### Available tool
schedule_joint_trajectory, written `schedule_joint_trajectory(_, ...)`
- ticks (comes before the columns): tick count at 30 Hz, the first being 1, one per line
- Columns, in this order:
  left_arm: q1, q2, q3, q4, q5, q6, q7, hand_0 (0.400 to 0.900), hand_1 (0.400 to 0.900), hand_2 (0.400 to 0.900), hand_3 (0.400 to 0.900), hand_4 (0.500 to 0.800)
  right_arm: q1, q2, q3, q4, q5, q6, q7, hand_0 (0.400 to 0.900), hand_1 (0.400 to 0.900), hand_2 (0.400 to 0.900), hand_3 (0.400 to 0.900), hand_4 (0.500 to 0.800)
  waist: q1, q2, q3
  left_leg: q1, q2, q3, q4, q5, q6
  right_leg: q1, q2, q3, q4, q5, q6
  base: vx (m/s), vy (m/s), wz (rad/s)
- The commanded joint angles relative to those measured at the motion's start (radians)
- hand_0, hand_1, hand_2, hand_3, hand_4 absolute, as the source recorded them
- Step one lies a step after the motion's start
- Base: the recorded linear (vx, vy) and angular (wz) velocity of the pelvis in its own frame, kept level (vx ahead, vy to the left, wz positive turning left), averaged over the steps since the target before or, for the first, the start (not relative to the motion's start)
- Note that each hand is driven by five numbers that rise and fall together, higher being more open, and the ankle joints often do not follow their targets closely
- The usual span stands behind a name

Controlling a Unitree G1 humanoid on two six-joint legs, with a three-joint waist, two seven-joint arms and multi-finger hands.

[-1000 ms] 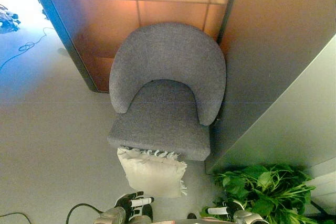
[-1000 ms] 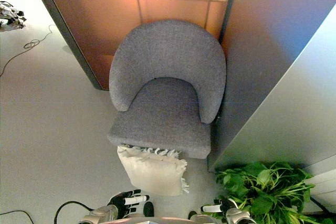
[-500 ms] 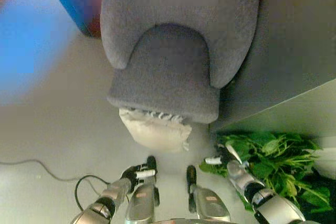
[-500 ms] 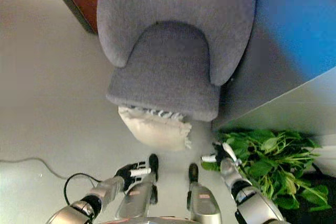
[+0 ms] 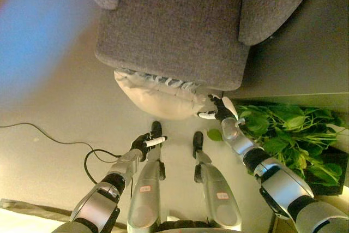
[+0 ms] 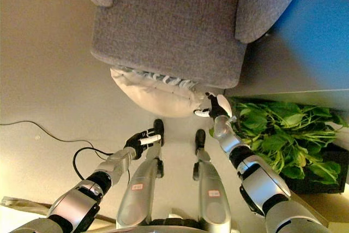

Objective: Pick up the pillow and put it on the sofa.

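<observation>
Here, in the left eye view, the cream pillow (image 5: 158,97) lies on the floor (image 5: 49,113), pressed against the front edge of the grey sofa (image 5: 174,31), its fringed top edge touching the upholstery. My right hand (image 5: 218,111) is at the pillow's right end, its fingers (image 5: 206,115) relaxed, open and empty, a white tip just beside the cloth; I cannot tell whether it touches. My left hand (image 5: 145,142) hovers over the floor short of the pillow, well below its lower edge, fingers loosely extended and empty. A leafy green plant (image 5: 283,137) crowds the right arm, and a grey wall panel (image 5: 294,53) stands behind it. In the right eye view, the same layout reads clearly: the right hand (image 6: 214,107) sits at the pillow's (image 6: 155,92) right corner, the left hand (image 6: 139,139) apart from it. To do this step well, I judge I should bring the left hand up to the pillow's left side, so both hands bracket it, then curl the fingers into the soft cloth before lifting. I would draw the pillow away from the seat edge first, since the fringe could snag, and keep the right forearm off the plant's leaves.
</observation>
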Motion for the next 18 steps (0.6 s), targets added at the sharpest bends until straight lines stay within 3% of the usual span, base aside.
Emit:
schedule_joint_trajectory(1,-0.036,-0.044,-0.034,-0.006,-0.067,-0.058,0.001,0.900,0.900,0.900,0.900,0.800,-0.075,-0.087,0.030,-0.123,0.030,0.002,-0.028,0.900,0.900,0.900,0.900,0.800,-0.026,0.011,0.015,-0.100,-0.065,0.027,0.020,-0.087,-0.032,-0.182,0.010,0.009,0.002,0.089,0.021,-0.06,0.079,0.01)
schedule_joint_trajectory(3,-0.049,-0.044,-0.037,-0.020,-0.089,-0.080,0.003,0.900,0.900,0.900,0.900,0.800,-0.099,-0.096,0.042,-0.150,0.034,0.004,-0.024,0.900,0.900,0.900,0.900,0.800,-0.029,0.016,0.015,-0.142,-0.062,0.033,0.020,-0.076,-0.035,-0.223,0.013,0.014,0.005,0.097,0.021,-0.06,0.070,0.03)
schedule_joint_trajectory(4,-0.054,-0.044,-0.039,-0.033,-0.149,-0.070,0.043,0.900,0.900,0.900,0.900,0.800,-0.115,-0.105,0.058,-0.173,0.045,0.011,-0.024,0.900,0.900,0.900,0.900,0.800,-0.029,0.019,0.015,-0.171,-0.062,0.035,0.020,-0.069,-0.039,-0.251,0.014,0.016,0.007,0.099,0.020,-0.06,0.063,0.10)
schedule_joint_trajectory(5,-0.045,-0.045,-0.038,-0.049,-0.151,-0.085,0.011,0.900,0.900,0.900,0.900,0.800,-0.122,-0.109,0.071,-0.180,0.056,0.007,-0.033,0.900,0.900,0.900,0.900,0.800,-0.027,0.025,0.015,-0.189,-0.065,0.033,0.021,-0.067,-0.040,-0.268,0.015,0.014,0.008,0.100,0.018,-0.07,0.034,0.24)
schedule_joint_trajectory(6,-0.004,-0.041,-0.054,-0.081,-0.082,-0.185,0.036,0.900,0.900,0.900,0.900,0.800,-0.126,-0.135,0.076,-0.196,0.071,-0.008,-0.035,0.900,0.900,0.900,0.900,0.800,-0.017,0.039,0.015,-0.219,-0.073,0.026,0.020,-0.061,-0.041,-0.297,0.008,0.010,0.003,0.108,0.021,-0.05,0.010,0.31)
schedule_joint_trajectory(8,0.059,-0.028,-0.079,-0.127,-0.082,-0.237,0.029,0.900,0.900,0.900,0.900,0.800,-0.113,-0.161,0.062,-0.231,0.069,-0.011,-0.024,0.900,0.900,0.900,0.900,0.800,-0.007,0.056,0.015,-0.241,-0.075,0.021,0.015,-0.056,-0.045,-0.320,0.000,0.005,0.001,0.115,0.025,-0.03,0.014,0.25)
schedule_joint_trajectory(9,0.137,-0.018,-0.093,-0.165,-0.071,-0.293,0.017,0.900,0.900,0.900,0.900,0.800,-0.092,-0.177,0.047,-0.261,0.060,-0.020,-0.011,0.900,0.900,0.900,0.900,0.800,0.003,0.073,0.015,-0.253,-0.077,0.018,0.009,-0.054,-0.048,-0.330,-0.007,0.000,-0.002,0.114,0.029,-0.01,0.030,0.15)
schedule_joint_trajectory(12,0.216,-0.008,-0.108,-0.204,-0.065,-0.346,0.002,0.900,0.900,0.900,0.900,0.800,-0.075,-0.175,0.034,-0.278,0.023,-0.038,-0.003,0.900,0.900,0.900,0.900,0.800,0.017,0.102,0.015,-0.280,-0.076,0.017,0.008,-0.049,-0.050,-0.356,-0.015,-0.011,0.005,0.111,0.029,-0.01,0.055,0.08)
schedule_joint_trajectory(14,0.242,-0.006,-0.111,-0.216,-0.065,-0.356,-0.009,0.900,0.900,0.900,0.900,0.800,-0.080,-0.168,0.032,-0.276,0.008,-0.049,-0.011,0.400,0.400,0.400,0.400,0.500,0.024,0.117,0.015,-0.289,-0.077,0.018,0.009,-0.047,-0.049,-0.366,-0.018,-0.013,0.007,0.112,0.029,-0.01,0.064,0.00)
schedule_joint_trajectory(18,0.272,0.001,-0.116,-0.238,-0.070,-0.363,-0.032,0.900,0.900,0.900,0.900,0.800,-0.099,-0.160,0.026,-0.284,-0.006,-0.038,-0.004,0.400,0.400,0.400,0.400,0.500,0.034,0.137,0.015,-0.297,-0.078,0.018,0.011,-0.041,-0.049,-0.376,-0.023,-0.015,0.016,0.110,0.029,-0.01,0.054,-0.02)
